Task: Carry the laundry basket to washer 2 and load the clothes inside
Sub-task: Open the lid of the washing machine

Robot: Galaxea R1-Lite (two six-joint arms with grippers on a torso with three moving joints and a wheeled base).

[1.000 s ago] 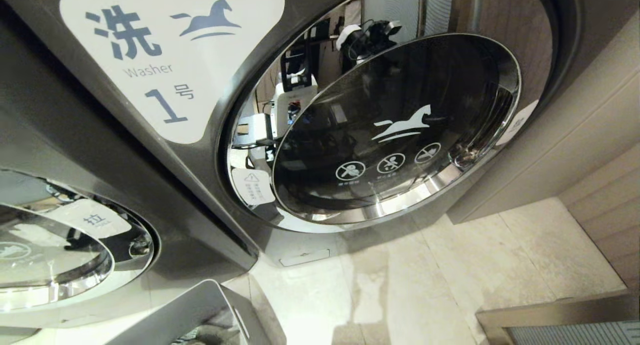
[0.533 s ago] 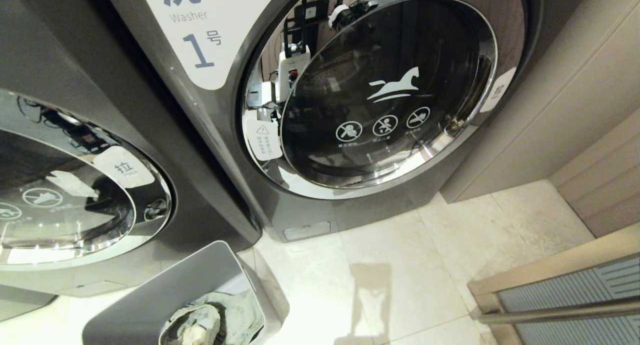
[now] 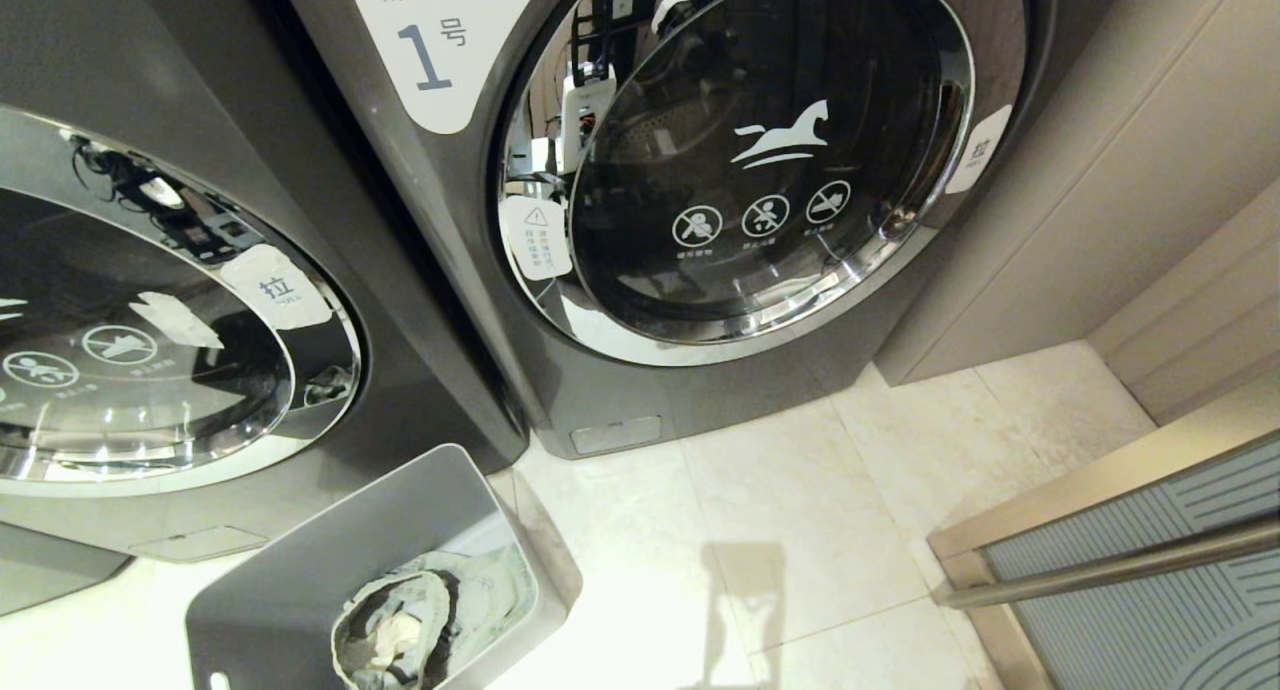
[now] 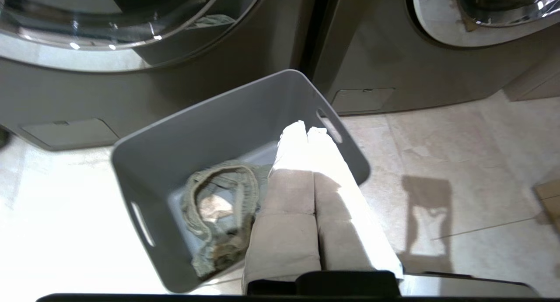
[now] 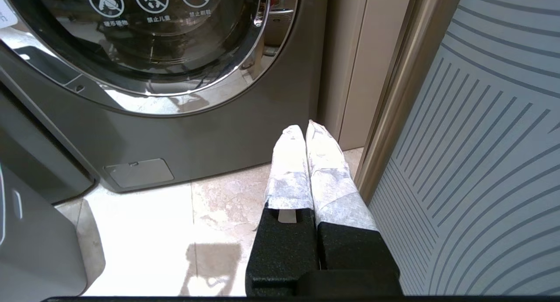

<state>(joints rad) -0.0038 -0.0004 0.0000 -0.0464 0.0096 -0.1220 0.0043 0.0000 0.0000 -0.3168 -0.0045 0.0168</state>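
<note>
Pale floor tiles [image 3: 800, 530]; laundry basket [image 3: 330, 560] half cropped, both grippers [image 4: 307, 130] [image 5: 306, 129] closed, empty

Warm indoor light, strong. Floor [image 3: 800, 530] tiles blow out to near white at lower left of the head view and beside the laundry basket [image 4: 210, 131] in the left wrist view. A hard-edged shadow falls on the floor in all three views. Chrome door rings [image 3: 620, 340] carry bright specular glare and reflections. Left claw [image 4: 306, 129] tips overexposed. Head view is tilted, straight lines bowing at the edges. Focus sharp, no motion blur.
</note>
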